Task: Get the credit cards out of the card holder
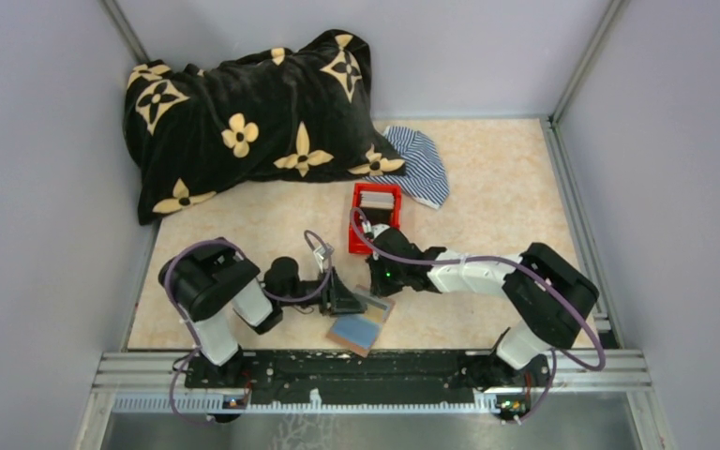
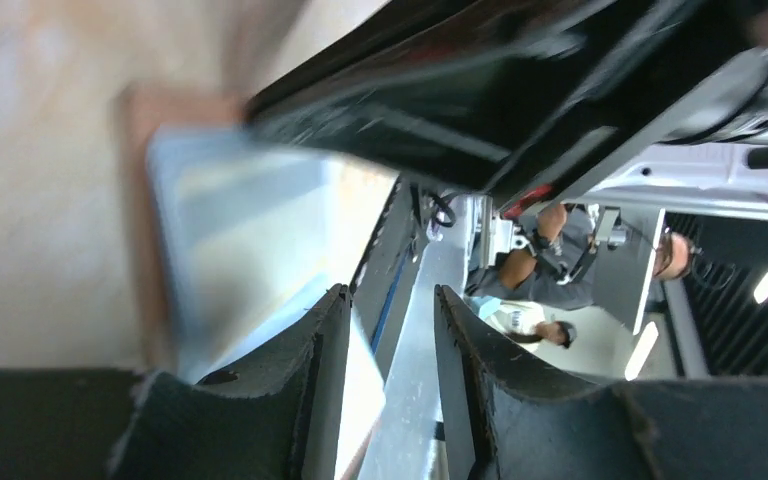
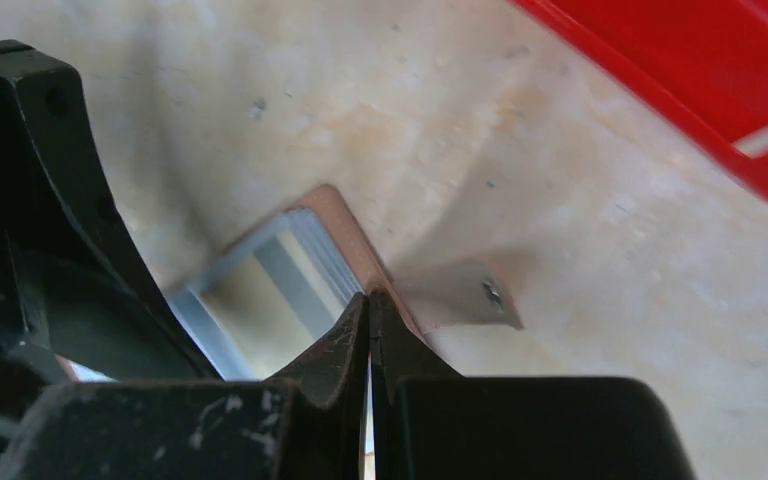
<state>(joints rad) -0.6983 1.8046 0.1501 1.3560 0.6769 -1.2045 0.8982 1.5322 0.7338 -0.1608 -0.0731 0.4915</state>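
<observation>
The reddish-brown card holder [image 1: 378,323] lies open near the table's front edge, between the two arms. A light blue credit card [image 1: 354,330] lies in it. In the right wrist view the holder's brown rim [image 3: 345,235] frames the light blue card [image 3: 260,270], and the snap tab [image 3: 460,295] sticks out to the right. My right gripper [image 3: 370,295] is shut, its tips pressed on that rim. My left gripper [image 2: 390,292] is at the holder's other side, jaws partly apart. The blurred blue card [image 2: 250,220] lies left of its fingers, and a pale card edge [image 2: 360,390] runs between them.
A red open-top box [image 1: 376,214] stands just behind the grippers and shows at the upper right in the right wrist view [image 3: 700,80]. A black flowered cushion [image 1: 253,112] and a striped cloth [image 1: 417,164] lie at the back. The metal rail [image 1: 375,366] runs close in front.
</observation>
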